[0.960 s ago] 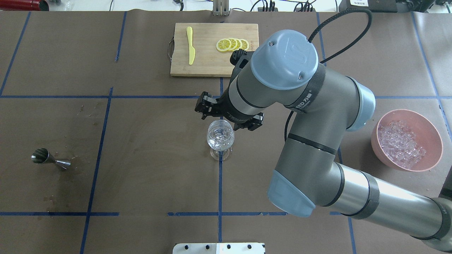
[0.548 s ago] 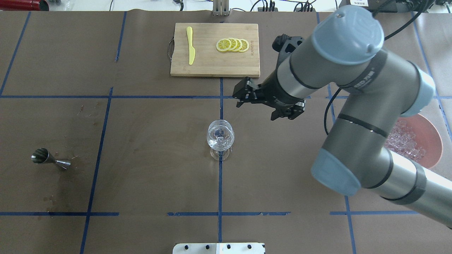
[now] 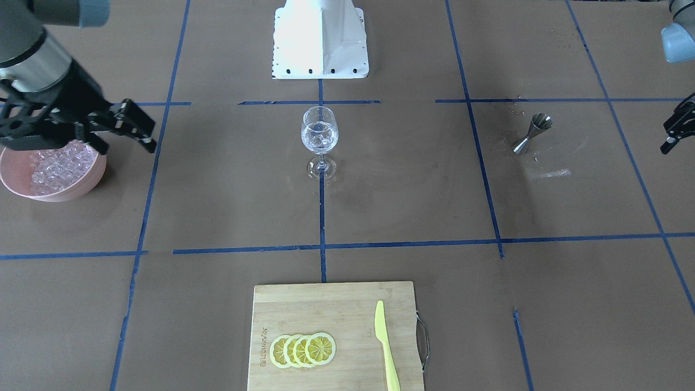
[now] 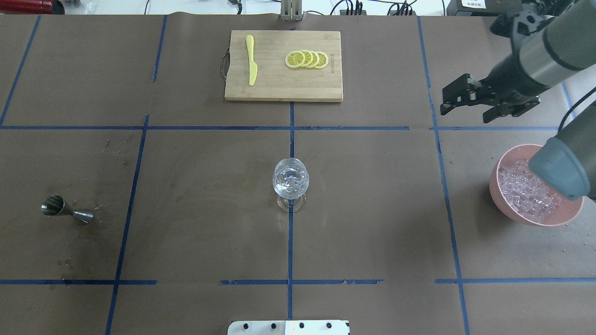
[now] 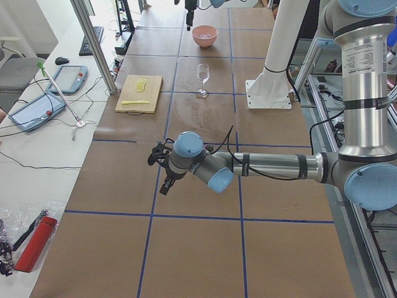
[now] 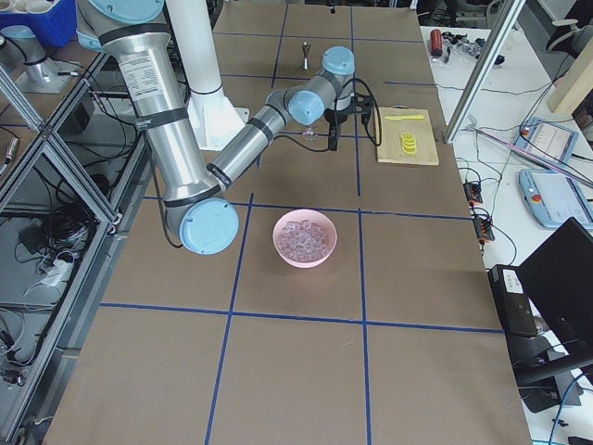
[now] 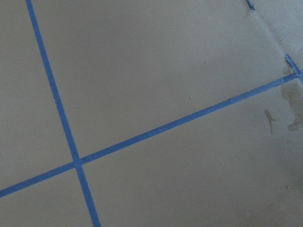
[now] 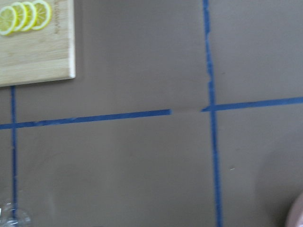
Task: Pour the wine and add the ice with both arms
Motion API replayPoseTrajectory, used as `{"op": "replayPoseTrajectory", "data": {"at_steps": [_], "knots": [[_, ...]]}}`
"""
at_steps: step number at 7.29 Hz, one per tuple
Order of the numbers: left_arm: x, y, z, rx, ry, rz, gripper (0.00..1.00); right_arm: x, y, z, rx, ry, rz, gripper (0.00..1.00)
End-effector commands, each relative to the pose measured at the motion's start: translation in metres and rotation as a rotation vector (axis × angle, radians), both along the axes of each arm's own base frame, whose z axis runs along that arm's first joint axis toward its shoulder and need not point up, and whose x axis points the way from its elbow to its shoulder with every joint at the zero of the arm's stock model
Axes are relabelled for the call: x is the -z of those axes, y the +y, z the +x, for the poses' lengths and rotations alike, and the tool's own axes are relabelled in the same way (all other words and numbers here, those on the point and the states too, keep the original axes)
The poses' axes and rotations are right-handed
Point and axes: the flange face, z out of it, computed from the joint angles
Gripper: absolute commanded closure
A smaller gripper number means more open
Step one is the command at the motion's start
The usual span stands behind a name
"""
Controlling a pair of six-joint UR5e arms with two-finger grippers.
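Over the brown table, right tool wide open, empty, near ice (left tool: state unclear)

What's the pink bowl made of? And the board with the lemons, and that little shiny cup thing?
The pink bowl looks like plastic, maybe pottery: smooth, even, dull colour. The board looks like bamboo: pale tan strips, plain finish. The little cup looks like metal: grey with bright mirror glints.

Blue tape lines cross on the brown table.
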Motion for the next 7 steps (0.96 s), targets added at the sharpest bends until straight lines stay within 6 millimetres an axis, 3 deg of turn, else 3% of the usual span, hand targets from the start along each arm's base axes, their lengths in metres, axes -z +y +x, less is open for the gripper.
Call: {"op": "replayPoseTrajectory", "data": {"at_steps": [1, 2, 4, 5, 7], "knots": [[0.043, -0.058, -0.07, -0.013, -0.084, -0.049, 0.0, -0.095, 0.0, 0.107, 0.077, 0.121, 0.09, 0.0], [0.065, -0.075, -0.089, -0.01, -0.095, -0.068, 0.0, -0.116, 0.003, 0.141, 0.123, 0.16, 0.103, 0.0], [0.054, -0.064, -0.091, -0.006, -0.078, -0.111, 0.0, -0.175, -0.008, 0.221, 0.217, 0.211, 0.132, 0.0], [0.036, -0.04, -0.086, -0.024, -0.026, -0.132, 0.0, -0.21, -0.011, 0.247, 0.254, 0.213, 0.137, 0.0], [0.019, 0.004, -0.083, -0.03, -0.014, -0.096, 0.0, -0.22, -0.01, 0.248, 0.27, 0.142, 0.141, 0.0]]}}
